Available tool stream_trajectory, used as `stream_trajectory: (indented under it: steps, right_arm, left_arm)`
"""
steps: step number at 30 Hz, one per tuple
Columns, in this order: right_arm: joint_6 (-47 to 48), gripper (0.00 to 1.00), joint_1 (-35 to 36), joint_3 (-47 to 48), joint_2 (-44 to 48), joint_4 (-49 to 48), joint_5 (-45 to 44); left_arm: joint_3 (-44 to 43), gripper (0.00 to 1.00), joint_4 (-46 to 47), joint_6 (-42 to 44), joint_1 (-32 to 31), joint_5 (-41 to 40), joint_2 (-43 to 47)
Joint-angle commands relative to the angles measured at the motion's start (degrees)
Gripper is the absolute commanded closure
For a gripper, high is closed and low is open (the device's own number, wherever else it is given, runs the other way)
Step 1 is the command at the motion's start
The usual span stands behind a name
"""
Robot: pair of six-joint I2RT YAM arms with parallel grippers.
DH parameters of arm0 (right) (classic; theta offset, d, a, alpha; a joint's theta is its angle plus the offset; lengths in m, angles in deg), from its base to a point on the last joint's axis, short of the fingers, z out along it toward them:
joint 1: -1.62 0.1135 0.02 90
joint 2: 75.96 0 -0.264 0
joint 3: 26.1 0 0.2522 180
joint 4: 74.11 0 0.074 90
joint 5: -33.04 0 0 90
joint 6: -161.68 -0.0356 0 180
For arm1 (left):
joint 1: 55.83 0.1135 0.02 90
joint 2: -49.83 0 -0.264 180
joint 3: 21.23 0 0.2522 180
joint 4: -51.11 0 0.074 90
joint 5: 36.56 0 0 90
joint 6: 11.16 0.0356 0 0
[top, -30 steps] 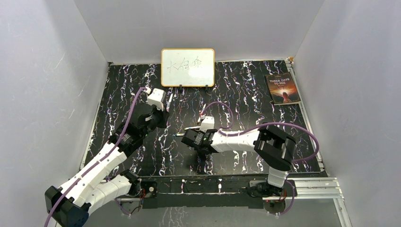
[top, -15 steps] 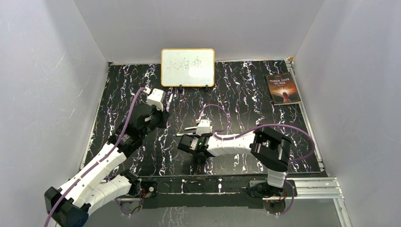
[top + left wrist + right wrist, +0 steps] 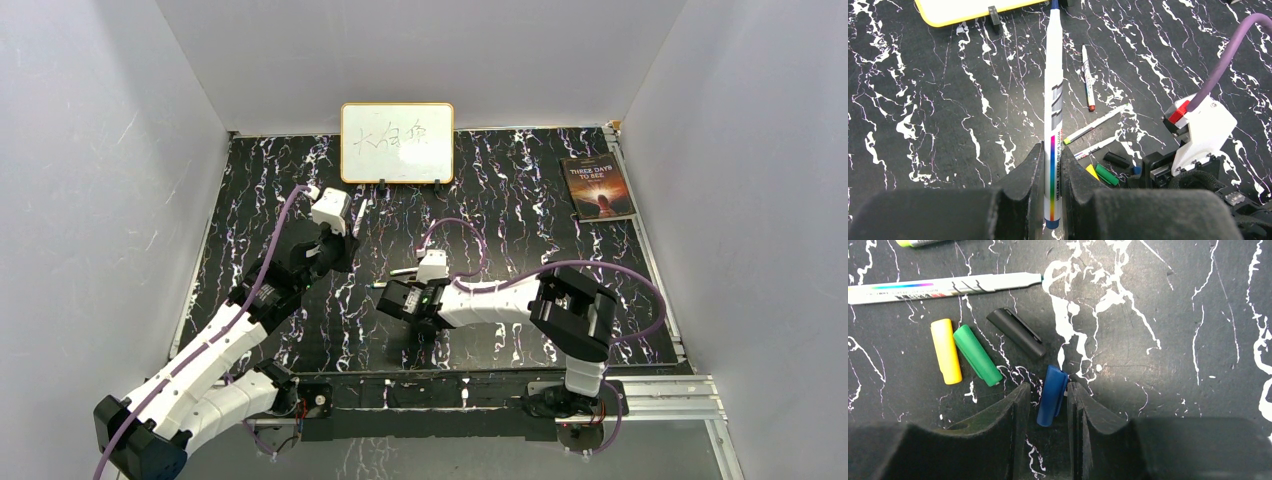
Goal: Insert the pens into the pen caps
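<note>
Counting 4 pens in the left wrist view: 1 held pen [image 3: 1053, 100] running up the middle of the frame, pinched near its blue lower end by the left gripper [image 3: 1052, 155], jaws pressed tight on the barrel; 3 more lying loose on the black marbled table [image 3: 923, 100] right of centre, namely a red-tipped pen [image 3: 1088, 77], a yellow-green-tipped pen [image 3: 1096, 123] and a fourth pen [image 3: 1094, 148] just below that one. Counting 4 caps in the right wrist view, all flat on the table: yellow cap [image 3: 946, 351] and green cap [image 3: 977, 355] just beside each other at left, black cap [image 3: 1015, 332] near centre, blue cap [image 3: 1052, 395] at lower centre between the fingers of the right gripper [image 3: 1048, 386], jaws partly spread, cap nearer the right finger, clear gap at the left finger, so no pinch. Also 1 whiteboard [image 3: 397, 142] and 1 book [image 3: 598, 187] toward the top of the overhead view. Cut off or hard to make out: held pen's far tip at the very top edge of the left wrist view; blue cap there mostly behind the right arm's gripper; yellow-green-tipped pen only a sliver at the upper left of the right wrist view; loose pens and caps too small to tell apart from overhead.
</note>
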Motion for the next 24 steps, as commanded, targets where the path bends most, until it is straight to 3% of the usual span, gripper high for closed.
stream_trajectory:
  steps: [1,12,16,24]
  right_arm:
    - [-0.2,0.71,-1.1,-0.3,0.3,-2.4,-1.5]
    - [1.6,0.84,-1.2,0.0,-1.4,-2.7,0.3]
    - [1.8,0.99,-1.2,-0.6,-0.9,-3.0,0.6]
    - [2.9,1.0,-2.9,-7.0,10.3,-10.4,1.7]
  left_arm:
    - [0.4,1.0,0.4,0.5,0.1,0.9,0.5]
    - [0.5,1.0,0.3,0.6,0.0,1.0,0.7]
    - [0.5,1.0,0.4,0.7,0.1,1.0,0.5]
    - [0.5,1.0,0.6,0.3,0.1,1.9,0.2]
